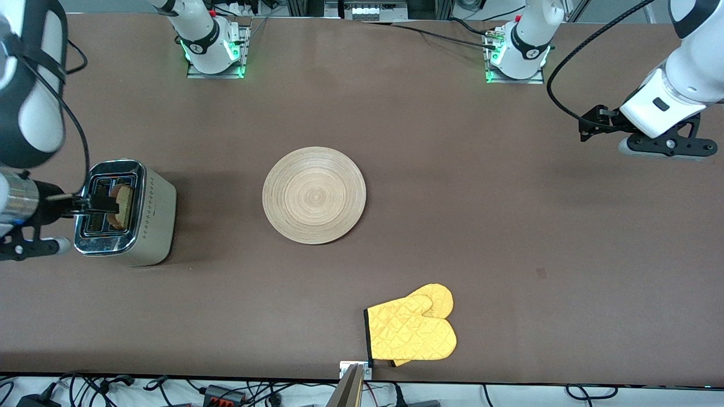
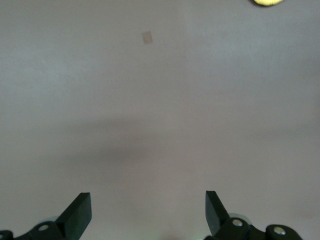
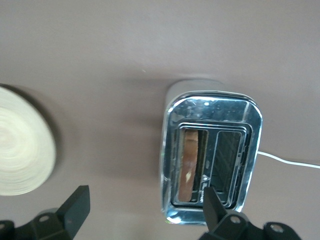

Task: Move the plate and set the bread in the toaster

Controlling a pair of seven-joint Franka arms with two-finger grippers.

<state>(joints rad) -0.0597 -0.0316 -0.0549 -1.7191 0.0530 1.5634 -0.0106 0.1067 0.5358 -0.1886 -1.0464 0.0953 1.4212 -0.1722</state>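
Note:
The toaster (image 1: 125,212) stands at the right arm's end of the table, chrome top up. The bread (image 1: 123,206) stands in the slot on the plate's side, its top edge showing; the right wrist view shows the bread (image 3: 190,161) down inside the toaster (image 3: 210,155). My right gripper (image 1: 97,204) hovers well above the toaster's top, open and holding nothing (image 3: 145,207). The wooden plate (image 1: 314,195) lies flat mid-table, its edge also in the right wrist view (image 3: 22,150). My left gripper (image 1: 589,124) waits over bare table at the left arm's end, open and holding nothing (image 2: 147,211).
A yellow oven mitt (image 1: 412,330) lies near the table edge closest to the front camera. The toaster's white cord (image 3: 290,161) trails from it toward the table's end. Both arm bases (image 1: 212,48) stand along the top of the front view.

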